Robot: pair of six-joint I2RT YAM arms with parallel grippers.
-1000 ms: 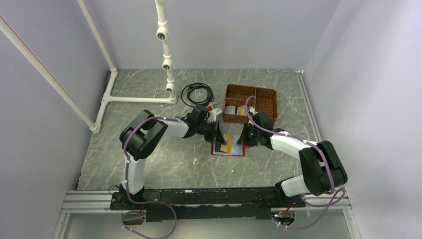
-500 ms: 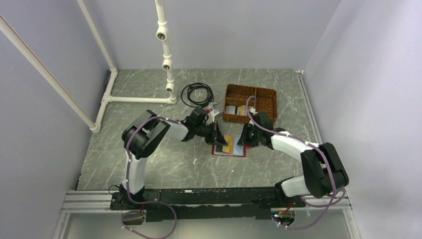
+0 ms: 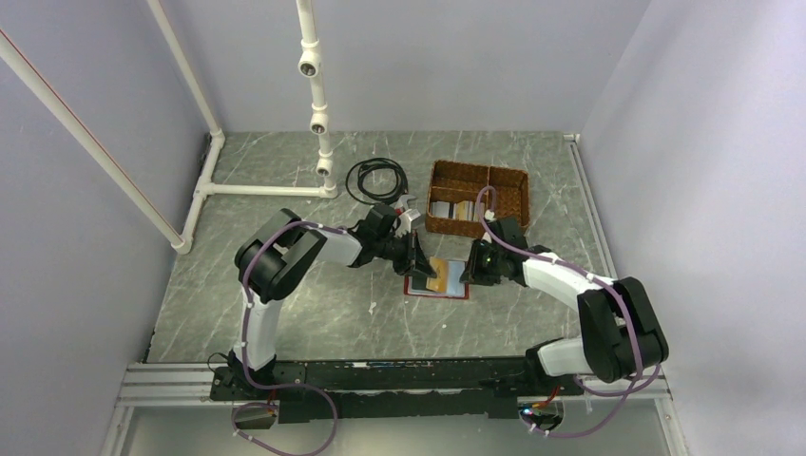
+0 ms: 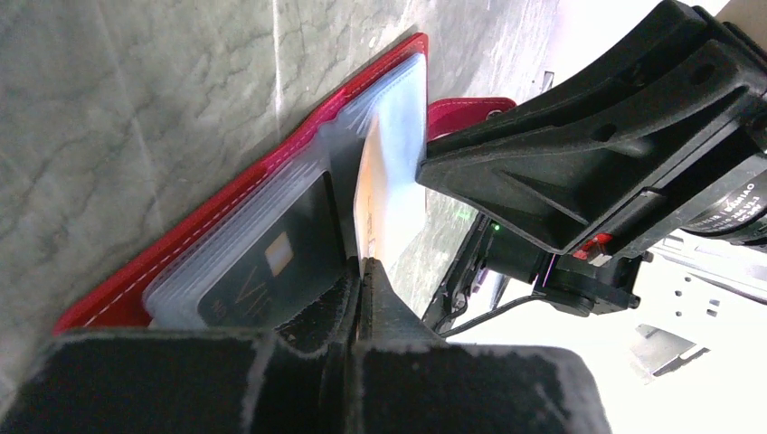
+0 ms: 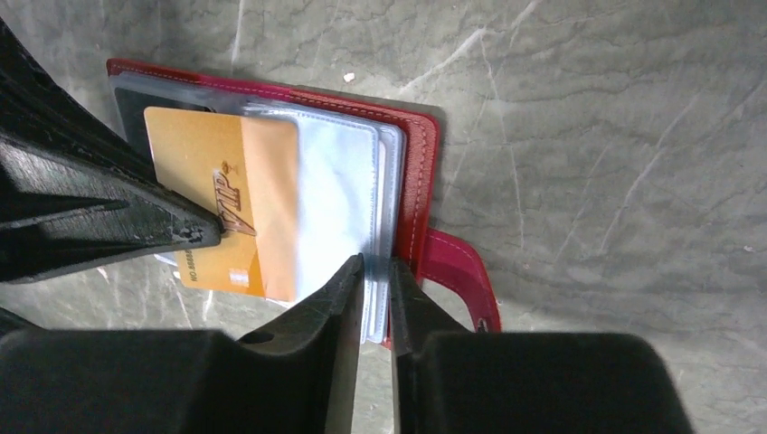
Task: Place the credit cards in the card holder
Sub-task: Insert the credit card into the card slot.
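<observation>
The dark-red card holder (image 3: 439,283) lies open on the table between both grippers. My left gripper (image 4: 364,264) is shut on the edge of a tan/orange credit card (image 4: 369,194). That card (image 5: 203,176) is partly inside a clear inner sleeve (image 5: 339,199). A dark card (image 4: 271,267) sits in another sleeve. My right gripper (image 5: 377,271) is closing on the sleeve edges at the holder's right side, next to the red snap tab (image 5: 463,271). In the top view the left gripper (image 3: 422,263) and the right gripper (image 3: 472,271) flank the holder.
A brown wicker divided basket (image 3: 504,190) stands just behind the holder and holds more cards (image 3: 445,209). A coiled black cable (image 3: 375,178) and a white pipe frame (image 3: 318,123) lie at the back left.
My right gripper has shifted slightly right along the holder's edge. The left gripper has nudged right with the orange card, staying shut on it.
</observation>
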